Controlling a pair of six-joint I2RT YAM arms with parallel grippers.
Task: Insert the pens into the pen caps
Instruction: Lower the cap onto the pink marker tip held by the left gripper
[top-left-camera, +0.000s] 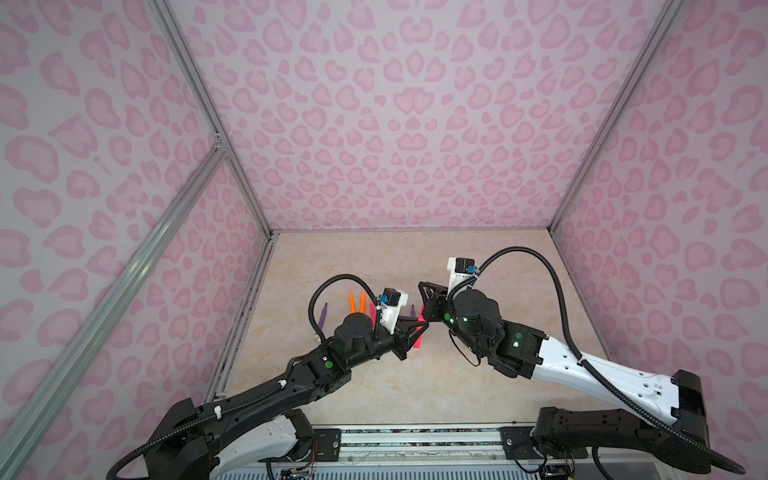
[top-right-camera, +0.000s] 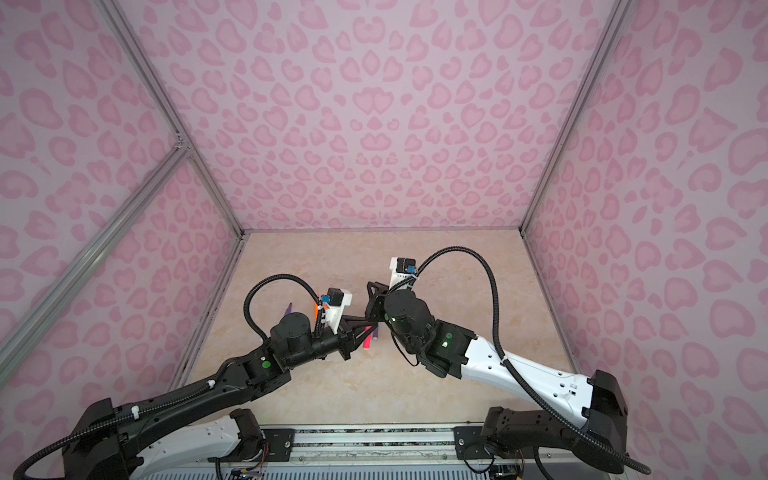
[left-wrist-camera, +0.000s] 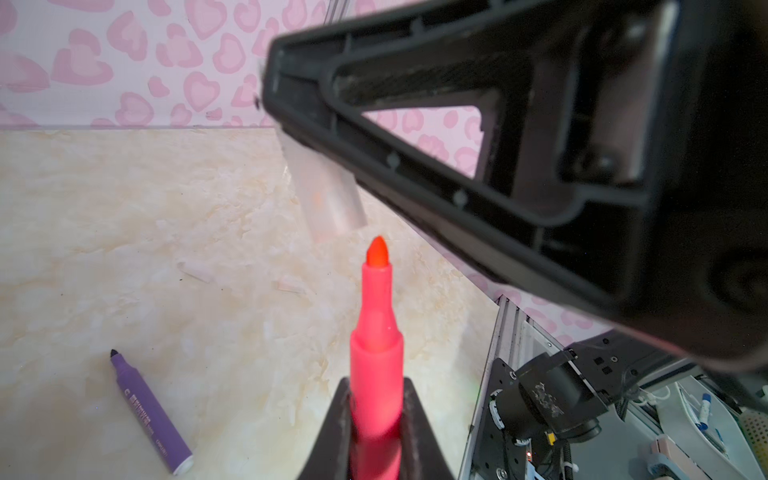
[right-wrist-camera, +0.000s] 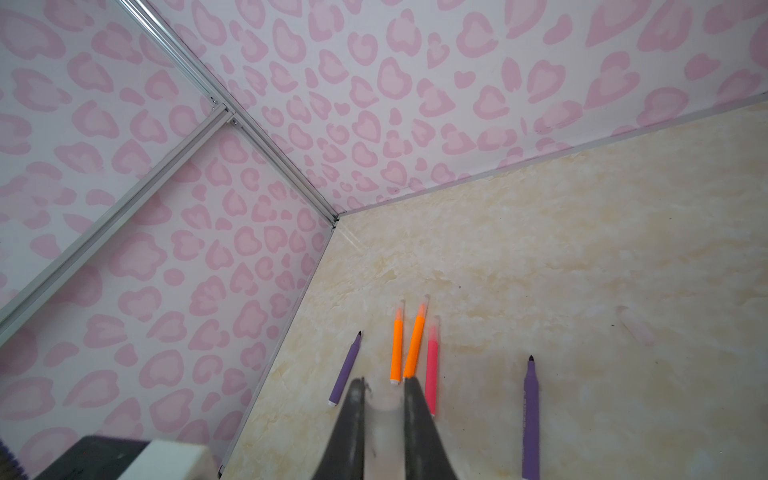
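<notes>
While clamped on pink pen (left-wrist-camera: 376, 328) (left gripper (left-wrist-camera: 376, 401)) and clear cap (left-wrist-camera: 328, 199) (right gripper (right-wrist-camera: 384, 388)), both mid-air, nudge tip onto cap mouth just beside it, then push straight, no wobble lol.

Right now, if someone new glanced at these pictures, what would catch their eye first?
Mid-table, the left pincer grips a pink-red pen aimed at a clear cap held in the right pincer, tip not yet inside. Next come the pink heart-spotted walls all round, and two orange pens lying side by side on the left half of the table.
</notes>
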